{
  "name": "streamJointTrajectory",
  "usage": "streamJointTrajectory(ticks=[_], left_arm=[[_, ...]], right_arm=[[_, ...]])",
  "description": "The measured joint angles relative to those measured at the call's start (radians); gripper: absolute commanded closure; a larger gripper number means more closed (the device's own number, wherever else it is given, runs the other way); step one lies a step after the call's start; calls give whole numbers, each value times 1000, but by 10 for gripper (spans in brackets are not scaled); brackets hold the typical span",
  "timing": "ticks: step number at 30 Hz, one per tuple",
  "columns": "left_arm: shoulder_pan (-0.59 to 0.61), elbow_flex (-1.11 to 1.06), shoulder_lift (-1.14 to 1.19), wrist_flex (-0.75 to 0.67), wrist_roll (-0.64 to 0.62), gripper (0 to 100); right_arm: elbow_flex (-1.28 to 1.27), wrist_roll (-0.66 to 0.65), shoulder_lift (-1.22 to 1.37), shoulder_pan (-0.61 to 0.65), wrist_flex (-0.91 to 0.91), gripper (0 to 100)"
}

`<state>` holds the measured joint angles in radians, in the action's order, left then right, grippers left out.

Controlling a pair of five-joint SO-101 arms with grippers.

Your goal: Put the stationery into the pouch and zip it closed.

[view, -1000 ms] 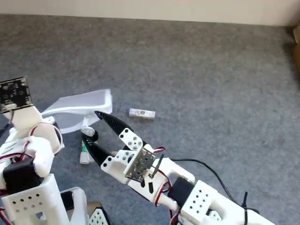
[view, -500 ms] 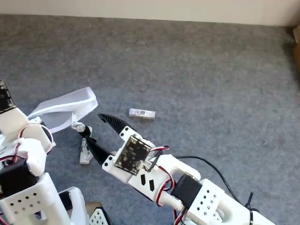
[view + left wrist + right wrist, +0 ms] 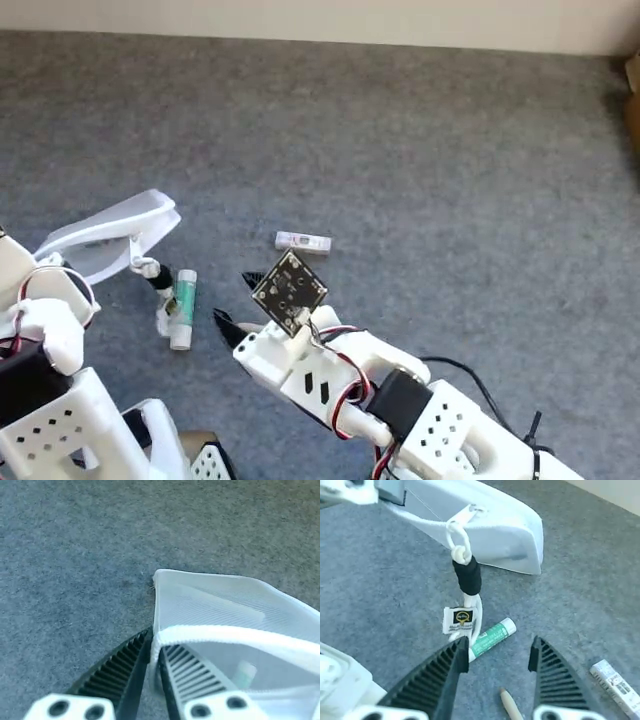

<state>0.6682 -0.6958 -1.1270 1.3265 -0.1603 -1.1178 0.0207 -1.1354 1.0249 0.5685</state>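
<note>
— The left gripper (image 3: 152, 642)?
— Clenched on the rim of the white mesh pouch (image 3: 110, 232), at the left of the high view.
— And the right gripper (image 3: 499, 652)?
— Jaws apart, holding nothing, to the right of the green glue stick (image 3: 183, 303) lying just below the pouch. A small white block (image 3: 302, 242) sits at centre.

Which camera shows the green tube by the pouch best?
Right wrist view: the green tube lies close, beyond the open right gripper, one end behind the pouch pull cord. The high view shows it smaller. The left wrist view gives at most a blur through the pouch mesh.
</note>
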Motion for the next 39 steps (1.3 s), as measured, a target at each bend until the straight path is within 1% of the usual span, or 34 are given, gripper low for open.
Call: streamJointTrajectory(ticks=[5,8,12,17,21,26,31,39], left_arm=[[-2,-12,-2,-6,0,993],[-2,-12,-2,-6,0,993],[-2,-12,-2,-6,0,993],[-2,-12,-2,-6,0,993],[-2,-12,-2,-6,0,993],[-2,-12,-2,-6,0,993],[-2,-37,-14,-18,0,993],[-2,-43,-14,-29,0,993]], right_arm=[[0,40,2,32,0,809],[2,72,54,38,0,809],[2,112,209,38,0,809],[54,109,425,40,0,809],[66,48,529,40,0,809],[97,-18,631,-14,0,809],[147,-83,746,-38,0,809],[270,-140,947,-43,0,809]])
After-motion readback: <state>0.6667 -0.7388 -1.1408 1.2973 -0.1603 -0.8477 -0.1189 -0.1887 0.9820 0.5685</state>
